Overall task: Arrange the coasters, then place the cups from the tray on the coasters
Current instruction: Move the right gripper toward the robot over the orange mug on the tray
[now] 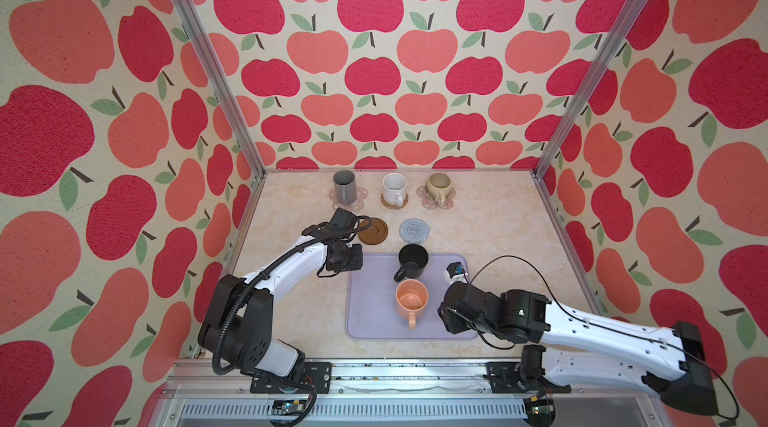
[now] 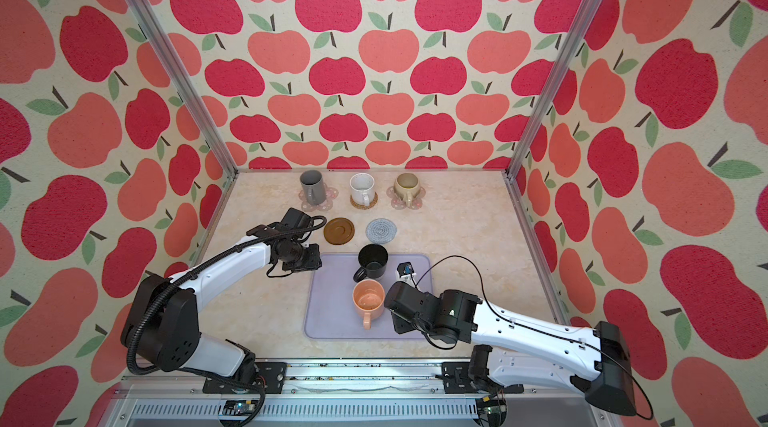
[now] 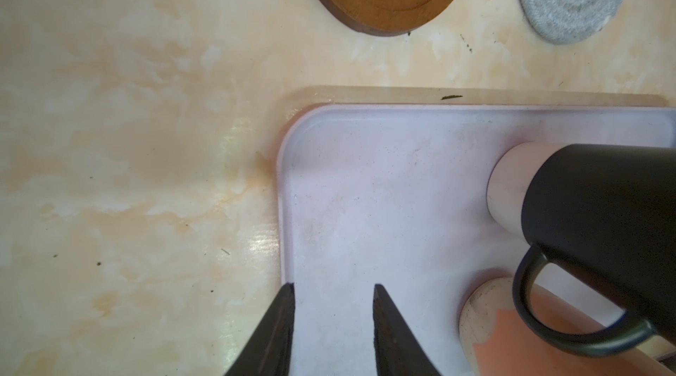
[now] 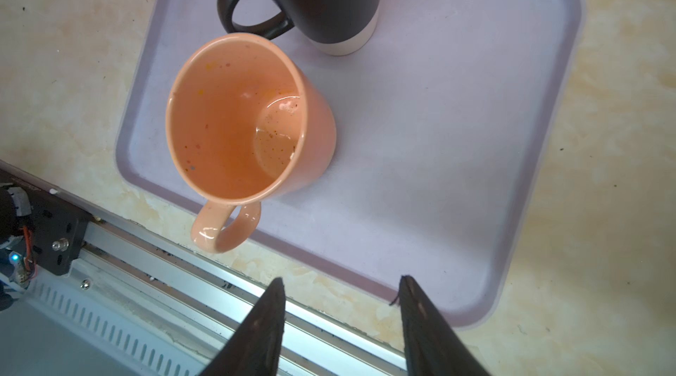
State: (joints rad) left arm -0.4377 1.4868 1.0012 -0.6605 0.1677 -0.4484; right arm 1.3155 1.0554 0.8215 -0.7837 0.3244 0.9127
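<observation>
Both spread and empty, left gripper (image 3: 333, 288) and right gripper (image 4: 342, 279) flank the lavender tray (image 4: 457, 118); black mug (image 4: 329, 1) crowds peach mug (image 4: 234, 118), so lifting one could topple the other.

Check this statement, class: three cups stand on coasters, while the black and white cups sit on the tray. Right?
No. On the tray stand the black cup and the peach-orange cup; both top views show the speckled white cup on the rattan coaster.
</observation>
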